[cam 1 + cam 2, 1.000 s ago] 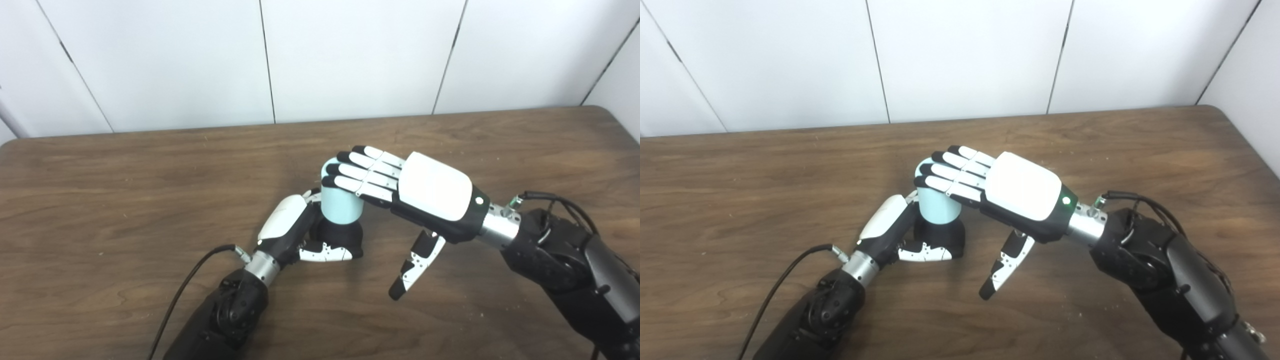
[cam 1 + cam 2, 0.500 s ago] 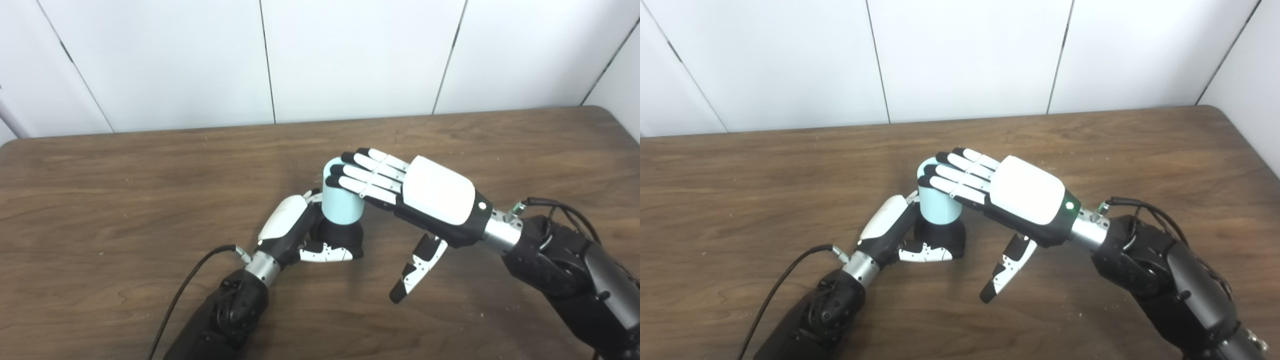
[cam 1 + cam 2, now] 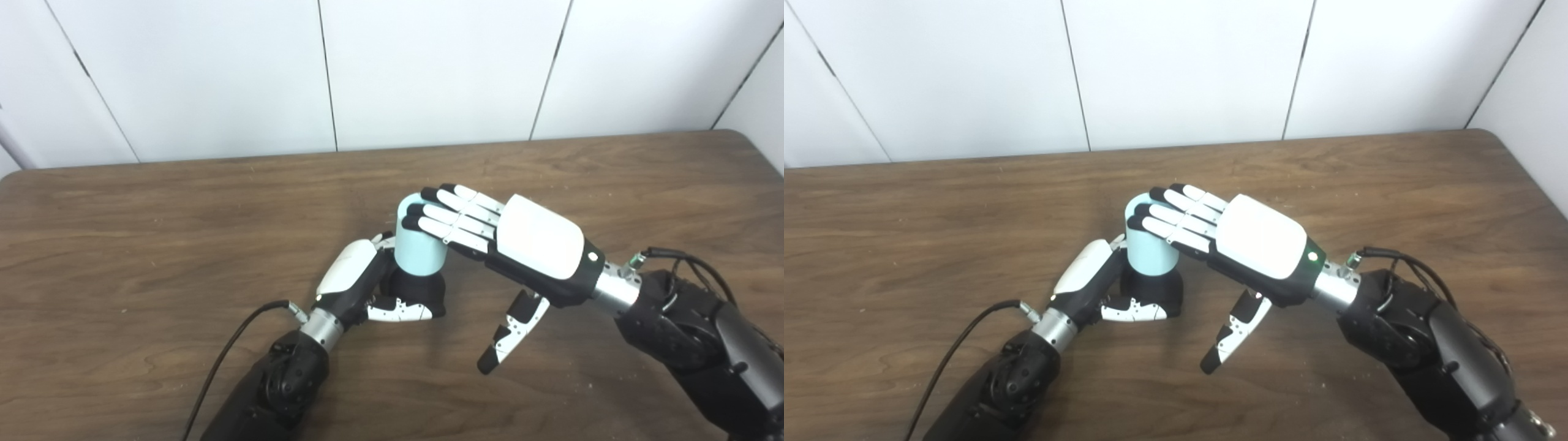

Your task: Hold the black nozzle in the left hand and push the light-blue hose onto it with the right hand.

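dark wooden table (image 3: 153,214); black nozzle (image 3: 416,289) stands on it.

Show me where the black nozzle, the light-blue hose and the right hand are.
black nozzle (image 3: 422,290), left eye view, its dark base below the hose.
light-blue hose (image 3: 415,252), left eye view, its front wall.
right hand (image 3: 1258,240), right eye view, its white back plate.

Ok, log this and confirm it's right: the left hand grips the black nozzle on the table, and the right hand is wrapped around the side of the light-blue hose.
Not quite. The left hand does grip the black nozzle on the table, but the right hand is not wrapped around the light-blue hose: its flat fingers lie across the hose's top, thumb hanging free. The left eye view shows it.
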